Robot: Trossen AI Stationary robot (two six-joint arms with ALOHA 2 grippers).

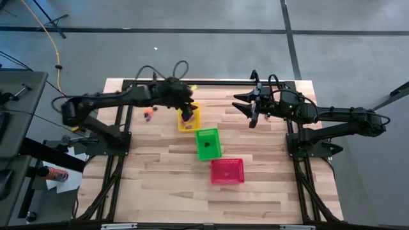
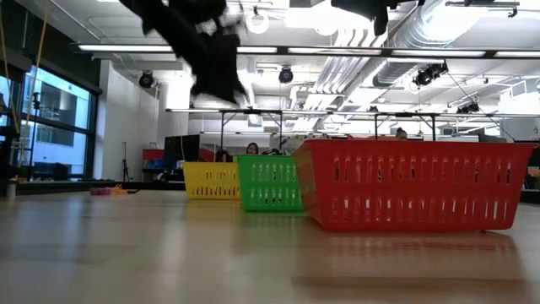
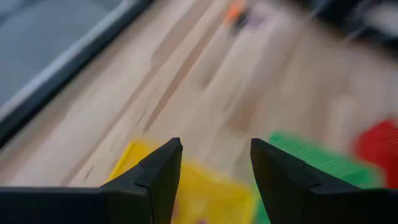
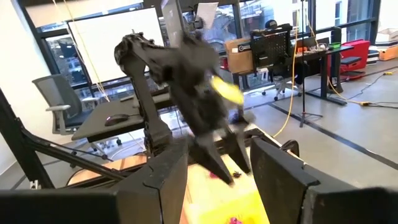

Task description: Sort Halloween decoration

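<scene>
We have the left gripper (image 1: 186, 115) over the yellow basket (image 1: 193, 122), jaws spread, empty (trinkets (image 1: 149, 114) lie beside it); right gripper (image 1: 253, 117) spread, idle.

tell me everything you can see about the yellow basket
The yellow basket is a small rectangular plastic basket with slotted mesh walls, standing upright on the wooden table. It is first in a diagonal row, the green basket next to it. The left gripper hangs above it, fingers apart and holding nothing. Something small and purple lies inside.
</scene>
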